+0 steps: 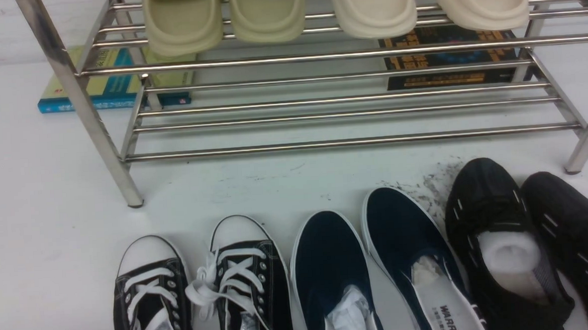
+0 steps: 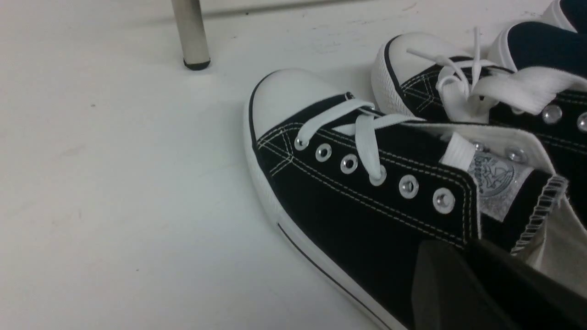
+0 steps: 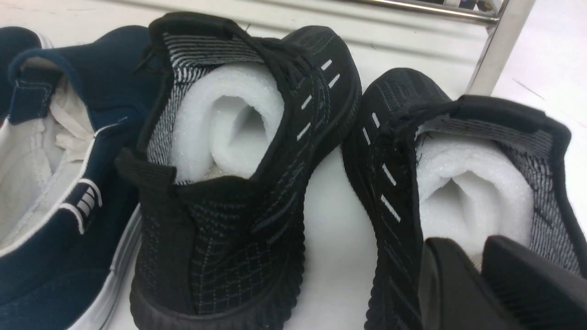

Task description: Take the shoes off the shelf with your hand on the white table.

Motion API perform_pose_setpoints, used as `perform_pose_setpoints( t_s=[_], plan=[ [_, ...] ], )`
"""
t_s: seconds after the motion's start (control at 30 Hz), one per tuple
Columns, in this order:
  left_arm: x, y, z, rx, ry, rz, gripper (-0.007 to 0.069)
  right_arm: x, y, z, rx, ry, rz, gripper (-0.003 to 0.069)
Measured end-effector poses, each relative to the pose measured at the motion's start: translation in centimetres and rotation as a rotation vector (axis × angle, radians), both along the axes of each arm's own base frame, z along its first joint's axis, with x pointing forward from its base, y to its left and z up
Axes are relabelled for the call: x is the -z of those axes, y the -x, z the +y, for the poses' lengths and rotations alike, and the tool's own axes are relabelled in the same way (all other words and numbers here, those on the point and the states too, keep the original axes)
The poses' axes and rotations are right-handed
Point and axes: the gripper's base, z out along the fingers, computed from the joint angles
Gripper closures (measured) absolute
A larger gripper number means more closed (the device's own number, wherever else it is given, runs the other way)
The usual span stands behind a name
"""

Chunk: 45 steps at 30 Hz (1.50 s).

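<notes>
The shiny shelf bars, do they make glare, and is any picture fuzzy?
Front view: the steel shelf bars carry bright streaks of reflected light, and the white table looks evenly lit with soft shadows. Left wrist view: the near black gripper finger is blurry. Right wrist view: the black mesh shoes look sharp.

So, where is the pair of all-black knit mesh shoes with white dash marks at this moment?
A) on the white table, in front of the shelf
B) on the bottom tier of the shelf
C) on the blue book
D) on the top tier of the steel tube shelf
A: the pair of all-black knit mesh shoes stands on the white table, in front of the steel tube shelf, whose bottom tier is bare.
</notes>
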Motion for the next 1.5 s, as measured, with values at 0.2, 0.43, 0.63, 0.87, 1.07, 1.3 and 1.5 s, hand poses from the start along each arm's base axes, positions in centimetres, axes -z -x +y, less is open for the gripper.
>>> perform_pose_setpoints(
  t_s=[0.2,0.43,0.63,0.87,1.07,1.3,1.5],
  plan=[
    [0.0,0.0,0.0,0.005,-0.005,0.000,0.0518,0.0,0.0,0.0,0.000,0.000,0.000,0.0511],
    [0.1,0.2,-0.4,0.072,-0.051,-0.016,0.0516,0.0,0.0,0.0,0.000,0.000,0.000,0.0503],
    [0.1,0.1,-0.2,0.034,-0.078,-0.026,0.0505,0.0,0.0,0.0,0.000,0.000,0.000,0.0493],
    [0.1,-0.1,0.5,-0.119,-0.072,-0.016,0.0500,0.0,0.0,0.0,0.000,0.000,0.000,0.0484],
    [0.2,-0.3,0.8,-0.193,-0.051,-0.042,0.0496,0.0,0.0,0.0,0.000,0.000,0.000,0.0474],
    [0.1,-0.4,1.0,-0.241,-0.049,-0.044,0.0483,0.0,0.0,0.0,0.000,0.000,0.000,0.0463],
    [0.1,-0.4,1.0,-0.245,-0.049,-0.045,0.0482,0.0,0.0,0.0,0.000,0.000,0.000,0.0455]
  ],
)
